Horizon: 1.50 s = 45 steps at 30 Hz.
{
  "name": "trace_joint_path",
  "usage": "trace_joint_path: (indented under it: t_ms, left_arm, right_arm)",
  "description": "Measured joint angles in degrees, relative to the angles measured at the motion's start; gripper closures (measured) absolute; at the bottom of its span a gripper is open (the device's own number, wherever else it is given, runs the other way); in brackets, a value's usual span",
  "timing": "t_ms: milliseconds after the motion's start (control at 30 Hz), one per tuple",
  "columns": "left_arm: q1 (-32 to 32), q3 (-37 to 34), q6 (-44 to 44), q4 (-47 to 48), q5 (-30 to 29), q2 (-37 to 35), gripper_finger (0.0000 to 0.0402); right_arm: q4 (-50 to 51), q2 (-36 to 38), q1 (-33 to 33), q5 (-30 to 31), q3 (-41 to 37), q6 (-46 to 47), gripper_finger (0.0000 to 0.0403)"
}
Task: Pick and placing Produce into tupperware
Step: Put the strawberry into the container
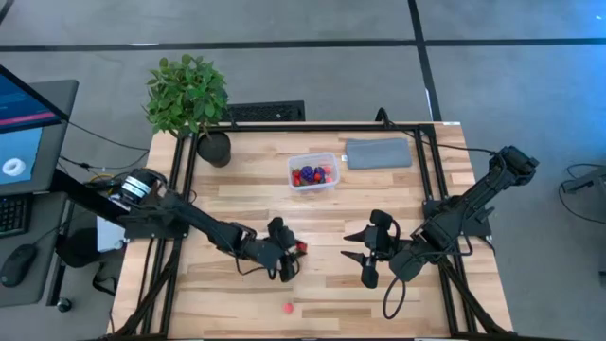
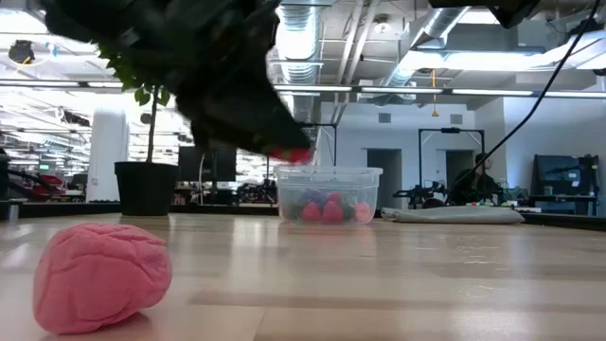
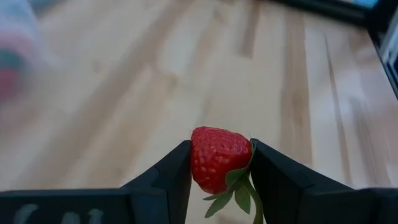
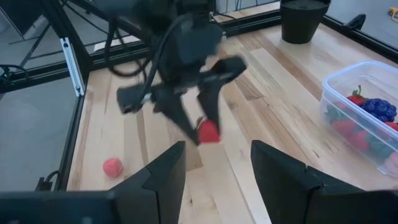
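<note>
From above, the left gripper (image 1: 290, 254) is hovering over the desk (image 1: 237, 204), its fingers pinching a strawberry (image 1: 300, 247), the tupperware (image 1: 313, 171) at its 1 o'clock already carrying several pieces. One pink piece (image 1: 289, 307) is lying loose at 6 o'clock.

At desk height, that pink piece (image 2: 101, 277) is sitting nearest the camera, well apart from the box.

The left wrist is showing the strawberry (image 3: 215, 158) clamped between both fingers.

The right gripper (image 4: 217, 165) is waiting, its fingers standing apart, empty. By my judgement, two pieces are left.

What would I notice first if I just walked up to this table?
Probably the red strawberry pinched in the left tool, near the middle of the table. Next, the clear box farther back, already holding colourful fruit, and a pink ball lying alone near the front edge.
</note>
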<state>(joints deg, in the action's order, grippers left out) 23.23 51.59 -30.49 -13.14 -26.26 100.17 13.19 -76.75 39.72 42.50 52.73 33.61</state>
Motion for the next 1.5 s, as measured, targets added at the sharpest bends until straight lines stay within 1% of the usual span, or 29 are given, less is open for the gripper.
trace_joint_path:
  t_ms: [100, 267, 367, 567, 733, 933, 1133, 1267, 1400, 1500]
  left_arm:
    - [-1.99, 0.02, 3.82, 0.15, -1.5, -3.09, 0.0263]
    - [-6.98, 0.05, 9.24, 0.18, -2.1, -7.09, 0.0262]
    - [-10.48, 0.07, 11.66, 0.17, -2.0, -8.34, 0.0262]
    - [-18.4, 0.07, 13.46, 0.12, 2.45, -8.49, 0.0262]
    - [-24.86, 0.07, 13.46, -0.23, 3.71, -8.49, 0.0262]
    - [-31.97, 0.11, 12.5, -0.31, 8.67, -8.29, 0.0262]
    - [-35.27, 0.13, 12.36, -0.25, 12.26, -8.27, 0.0262]
    - [-36.03, 0.13, 12.39, 0.28, 12.71, -8.27, 0.0262]
    - [-36.87, 0.13, 12.39, 0.33, 16.32, -8.27, 0.0262]
    - [-37.38, 0.13, 12.38, 0.58, 17.03, -8.25, 0.0259]
  right_arm:
    - [0.01, 0.0, 0.0, 0.0, 0.0, 0.0, 0.0198]
    - [0.02, 0.0, 0.0, 0.0, 0.0, 0.0, 0.0198]
    - [0.02, 0.0, 0.0, 0.0, 0.0, 0.0, 0.0198]
    - [0.04, 0.0, 0.0, 0.0, 0.0, 0.0, 0.0198]
    - [0.06, 0.0, -0.19, 1.07, 0.0, 0.0, 0.0198]
    - [0.07, 0.0, -1.34, 1.31, 0.0, -0.04, 0.0198]
    - [0.09, 0.0, -2.65, 1.29, 0.0, -0.53, 0.0198]
    - [0.11, 0.0, -3.62, 1.29, 0.0, -1.08, 0.0198]
    - [0.14, 0.0, -4.78, 1.24, 0.0, -1.11, 0.0198]
    - [0.17, 0.0, -5.46, 1.2, 0.0, -1.14, 0.0198]
